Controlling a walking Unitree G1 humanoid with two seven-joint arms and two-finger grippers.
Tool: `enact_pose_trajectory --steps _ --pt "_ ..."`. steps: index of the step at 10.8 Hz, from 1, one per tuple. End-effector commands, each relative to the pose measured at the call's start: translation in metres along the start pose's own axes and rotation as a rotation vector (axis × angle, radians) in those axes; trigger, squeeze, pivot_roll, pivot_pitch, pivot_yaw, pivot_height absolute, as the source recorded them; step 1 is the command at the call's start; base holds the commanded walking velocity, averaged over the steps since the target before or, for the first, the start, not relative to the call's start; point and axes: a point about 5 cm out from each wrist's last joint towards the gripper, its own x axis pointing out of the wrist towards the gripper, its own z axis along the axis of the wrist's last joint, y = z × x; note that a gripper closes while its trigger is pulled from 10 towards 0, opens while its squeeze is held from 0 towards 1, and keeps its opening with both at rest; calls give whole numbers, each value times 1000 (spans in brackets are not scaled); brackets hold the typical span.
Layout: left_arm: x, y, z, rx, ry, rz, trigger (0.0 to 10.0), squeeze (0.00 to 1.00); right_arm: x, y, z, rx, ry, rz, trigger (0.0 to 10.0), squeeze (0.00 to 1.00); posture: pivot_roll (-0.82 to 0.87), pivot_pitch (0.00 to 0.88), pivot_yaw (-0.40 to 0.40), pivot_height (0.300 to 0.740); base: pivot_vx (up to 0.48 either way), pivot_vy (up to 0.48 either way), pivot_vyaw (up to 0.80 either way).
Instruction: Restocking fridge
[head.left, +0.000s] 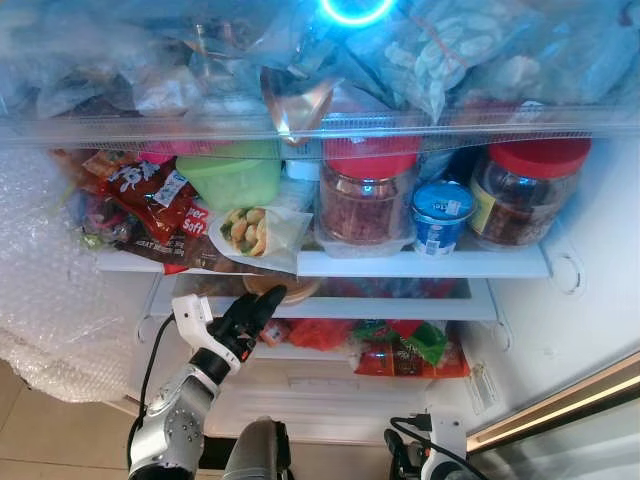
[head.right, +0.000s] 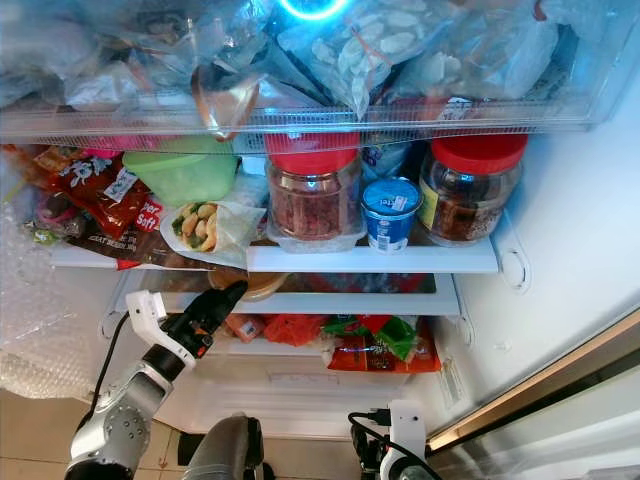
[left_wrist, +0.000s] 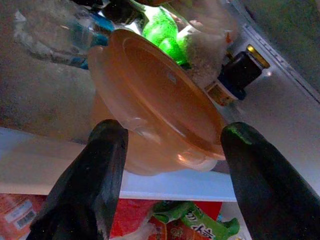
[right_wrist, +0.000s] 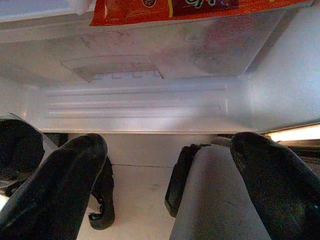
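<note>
The fridge stands open, its shelves crammed; the left gripper (head.left: 262, 303) reaches up to the front edge of the second shelf (head.left: 400, 306), fingers spread either side of an orange plastic bowl (left_wrist: 160, 107), gripping it, which I take as setting it in; the bowl sits on that shelf, just under the wrapped snack (head.left: 248, 230) and the green tub (head.left: 232, 177); from the head it is a sliver behind the fingertips, while the left wrist view shows its whole rim and a dark jar (left_wrist: 239, 75) behind; the right gripper (right_wrist: 165, 185) hangs low by the fridge's foot, fingers apart, holding nothing.
</note>
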Motion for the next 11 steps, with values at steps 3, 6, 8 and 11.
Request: enact_pose_trajectory --steps 3,6,8,11 --pt "9 1 -3 -35 34 23 10000 0 -11 0 -37 31 141 -6 10000 0 54 143 72 633 0 0 0" --pt "23 5 -4 -86 69 11 10000 0 -10 0 -37 29 140 -7 10000 0 46 139 76 633 0 0 0" --pt "23 6 -5 -71 80 2 10000 0 -10 1 -37 24 142 -4 10000 0 43 137 79 633 0 0 0" --pt "-1 2 -1 57 94 -5 10000 0 -11 1 -38 25 141 -3 10000 0 47 139 83 633 0 0 0"
